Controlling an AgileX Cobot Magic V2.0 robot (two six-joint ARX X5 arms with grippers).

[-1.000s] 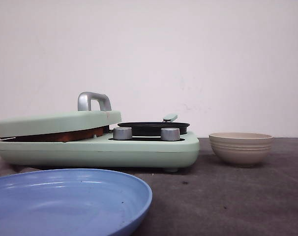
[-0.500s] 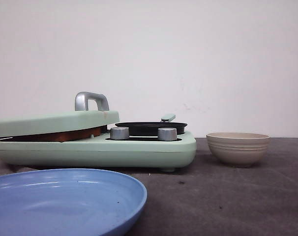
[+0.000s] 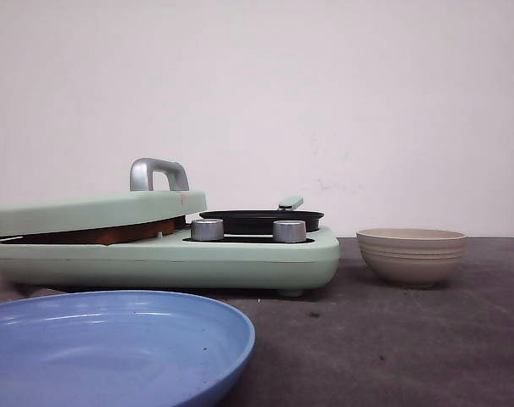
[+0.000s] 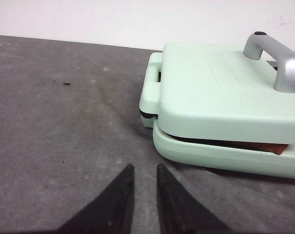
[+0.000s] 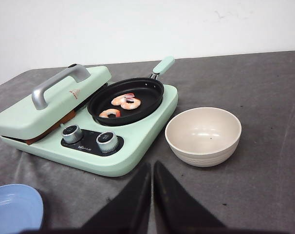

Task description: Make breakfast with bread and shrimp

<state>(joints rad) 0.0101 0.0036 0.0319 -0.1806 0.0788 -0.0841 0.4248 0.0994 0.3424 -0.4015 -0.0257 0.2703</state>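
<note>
**Desk:** End effectors first — where do both stand?

**Photographer:** Left end effector point(image 4: 143, 171) hangs over bare gray counter point(image 4: 64, 122), near the hinge end of the breakfast maker, fingers drawn almost together with a thin gap, gripping nothing. Right end effector point(image 5: 151, 168) hovers above the counter between the maker's front corner and the bowl, fingers pressed nearly flush, also empty.

**Desk:** Largest item down?

**Photographer:** Mint-green breakfast maker point(image 3: 168, 254) sits on the counter's left half, its sandwich-press lid point(image 4: 220, 92) lowered, silver handle point(image 4: 276, 61) on top. A blue plate point(image 3: 113, 348) lies at the near left edge. A black frying pan point(image 5: 126, 100) rests on the maker's burner side. A beige ribbed bowl point(image 5: 203, 135) stands just beside the maker, apart from it, empty.

**Desk:** And the food?

**Photographer:** Bread point(image 4: 257, 145) shows only as a brown crust edge in the slot under the lid. Shrimp point(image 5: 125, 101), three curled orange pieces, lie inside the pan. Two silver knobs point(image 5: 72, 133) sit before it.
</note>
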